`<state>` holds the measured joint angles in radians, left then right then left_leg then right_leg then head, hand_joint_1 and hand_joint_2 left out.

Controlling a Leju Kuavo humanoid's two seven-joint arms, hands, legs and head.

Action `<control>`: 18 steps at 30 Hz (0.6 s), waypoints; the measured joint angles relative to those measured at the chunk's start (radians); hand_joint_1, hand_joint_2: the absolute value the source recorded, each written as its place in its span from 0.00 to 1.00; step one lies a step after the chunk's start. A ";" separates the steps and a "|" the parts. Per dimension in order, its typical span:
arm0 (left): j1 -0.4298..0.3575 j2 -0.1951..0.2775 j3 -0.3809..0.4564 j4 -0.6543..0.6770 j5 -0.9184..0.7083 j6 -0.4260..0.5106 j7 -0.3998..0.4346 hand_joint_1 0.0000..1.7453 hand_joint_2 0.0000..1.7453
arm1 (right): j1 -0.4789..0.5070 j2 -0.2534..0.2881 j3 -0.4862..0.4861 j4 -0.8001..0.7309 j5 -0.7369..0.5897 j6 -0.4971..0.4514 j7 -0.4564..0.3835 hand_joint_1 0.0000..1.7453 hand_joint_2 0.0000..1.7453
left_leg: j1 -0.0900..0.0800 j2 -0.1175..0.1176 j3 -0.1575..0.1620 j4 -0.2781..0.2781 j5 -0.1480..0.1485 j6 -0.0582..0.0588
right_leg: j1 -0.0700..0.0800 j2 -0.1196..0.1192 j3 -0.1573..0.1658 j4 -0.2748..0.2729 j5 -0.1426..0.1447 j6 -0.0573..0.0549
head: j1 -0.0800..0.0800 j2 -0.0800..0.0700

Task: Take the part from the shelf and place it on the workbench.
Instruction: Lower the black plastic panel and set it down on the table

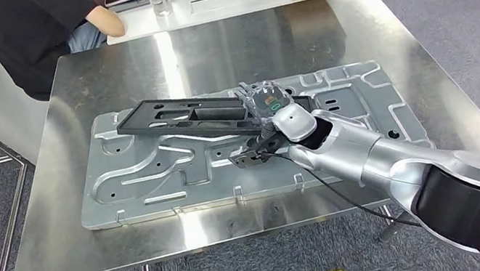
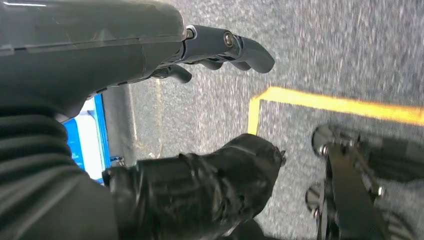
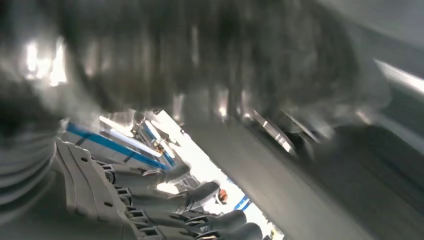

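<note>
A brushed stainless-steel counter with rounded corners carries a large pressed sheet-metal panel, pale grey, rectangular, stamped with raised ribs, curved channels and small round holes. Lying across the panel's far side is the part, a long, flat, matte black piece of moulded look with rectangular cut-outs and a slightly tilted, angular outline; its near end sits under the right hand. That hand reaches in on a smooth silver arm with a black sleeve at the shoulder end, held nearly level at the part's end, its pale grey fingers by the black surface; whether they clamp the part or merely rest on it cannot be told, and the blurred right wrist view adds only grey ribbed fingers against shiny metal. The left hand hangs over speckled grey carpet crossed by a yellow tape line, its dark glossy fingers loosely curled with nothing in them. Beyond the counter a person in a black shirt sits at a white desk.
</note>
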<state>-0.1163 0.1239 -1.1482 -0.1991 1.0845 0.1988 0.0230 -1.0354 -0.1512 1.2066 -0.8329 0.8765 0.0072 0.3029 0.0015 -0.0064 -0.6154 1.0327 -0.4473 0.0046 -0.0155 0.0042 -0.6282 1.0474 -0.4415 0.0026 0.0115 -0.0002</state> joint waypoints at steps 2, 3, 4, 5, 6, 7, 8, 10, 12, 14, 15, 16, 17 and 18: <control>0.000 -0.001 0.001 0.000 0.000 -0.004 0.000 0.00 0.00 | -0.003 0.000 0.000 0.000 0.002 0.000 -0.002 0.00 0.00 | 0.002 0.001 -0.015 0.037 -0.026 -0.011 | -0.004 -0.001 0.005 -0.006 0.003 -0.011 | -0.002 0.000; -0.001 -0.001 0.001 0.000 0.000 -0.006 0.000 0.00 0.00 | -0.003 0.001 0.000 0.001 0.003 0.000 -0.003 0.00 0.00 | 0.004 0.002 -0.036 0.085 -0.052 -0.016 | -0.005 -0.001 0.007 -0.008 0.004 -0.015 | -0.003 0.000; -0.002 -0.002 0.002 0.000 0.000 -0.007 0.000 0.00 0.00 | -0.003 0.002 0.000 0.001 0.004 0.000 -0.004 0.00 0.00 | 0.005 0.002 -0.065 0.148 -0.082 -0.021 | -0.005 -0.001 0.007 -0.008 0.003 -0.017 | -0.004 0.000; -0.003 -0.002 0.003 0.000 0.000 -0.008 0.000 0.00 0.00 | -0.002 0.002 0.000 0.001 0.004 0.000 -0.005 0.00 0.00 | 0.007 0.002 -0.098 0.213 -0.107 -0.024 | -0.005 -0.001 0.008 -0.008 0.003 -0.019 | -0.003 0.000; -0.003 -0.002 0.004 0.000 0.000 -0.009 0.000 0.00 0.00 | 0.000 0.003 0.000 0.001 0.004 0.000 -0.005 0.00 0.00 | 0.007 0.002 -0.123 0.260 -0.118 -0.025 | -0.004 0.000 0.009 -0.008 0.002 -0.019 | -0.004 0.000; -0.003 -0.002 0.005 0.000 0.000 -0.010 0.000 0.00 0.00 | 0.001 0.003 0.000 0.001 0.004 0.000 -0.005 0.00 0.00 | 0.008 0.002 -0.132 0.272 -0.111 -0.025 | -0.004 0.000 0.010 -0.008 0.002 -0.020 | -0.004 0.000; -0.002 -0.002 0.006 0.000 0.001 -0.011 0.000 0.00 0.00 | 0.001 0.003 0.000 0.001 0.004 0.000 -0.005 0.00 0.00 | 0.008 0.002 -0.121 0.243 -0.085 -0.024 | -0.004 0.000 0.012 -0.008 0.001 -0.020 | -0.004 0.000; -0.001 -0.001 0.008 0.000 0.003 -0.013 0.002 0.00 0.00 | 0.000 0.004 0.000 0.001 0.004 0.000 -0.005 0.00 0.00 | 0.007 0.002 -0.059 0.111 -0.015 -0.016 | -0.004 0.001 0.017 -0.008 -0.002 -0.018 | -0.003 0.000; -0.001 0.000 0.011 0.000 0.004 -0.016 0.006 0.00 0.00 | -0.003 0.005 0.000 0.002 0.005 0.001 -0.006 0.00 0.00 | 0.001 0.000 -0.011 0.013 0.018 -0.006 | -0.001 0.001 0.018 -0.008 -0.001 -0.011 | -0.003 0.000; -0.002 0.000 0.015 0.000 0.005 -0.018 0.010 0.00 0.00 | -0.003 0.006 0.000 0.002 0.005 0.003 -0.006 0.00 0.00 | -0.005 -0.001 -0.003 -0.005 0.020 0.000 | 0.000 0.001 0.015 -0.009 0.003 -0.002 | -0.003 0.000; -0.002 0.000 0.016 0.000 0.006 -0.018 0.012 0.00 0.00 | -0.003 0.006 0.000 0.002 0.005 0.004 -0.007 0.00 0.00 | -0.002 0.000 -0.003 -0.010 0.023 0.005 | 0.000 0.000 0.014 -0.009 0.002 0.004 | -0.003 0.000; -0.002 0.000 0.017 0.000 0.006 -0.018 0.013 0.00 0.00 | -0.003 0.006 0.000 0.003 0.005 0.004 -0.007 0.00 0.00 | -0.001 0.001 -0.003 -0.016 0.028 0.010 | -0.001 0.000 0.011 -0.004 -0.006 0.008 | -0.002 0.000; -0.001 0.000 0.017 0.000 0.006 -0.019 0.015 0.00 0.00 | -0.004 0.006 0.000 0.003 0.005 0.005 -0.007 0.00 0.00 | 0.002 0.003 -0.003 -0.022 0.034 0.017 | 0.000 0.000 0.004 0.015 -0.026 0.012 | 0.000 0.000; -0.001 -0.001 0.017 0.000 0.006 -0.019 0.015 0.00 0.00 | -0.005 0.005 0.000 0.004 0.005 0.006 -0.007 0.00 0.00 | 0.004 0.005 -0.005 -0.027 0.039 0.024 | 0.000 0.000 -0.011 0.055 -0.059 0.014 | 0.002 0.000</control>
<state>-0.1174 0.1233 -1.1311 -0.1991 1.0903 0.1803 0.0381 -1.0400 -0.1457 1.2066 -0.8293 0.8819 0.0130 0.2956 0.0055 -0.0013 -0.6203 1.0060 -0.4080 0.0285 -0.0155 0.0037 -0.6395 1.1022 -0.5007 0.0170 0.0132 -0.0004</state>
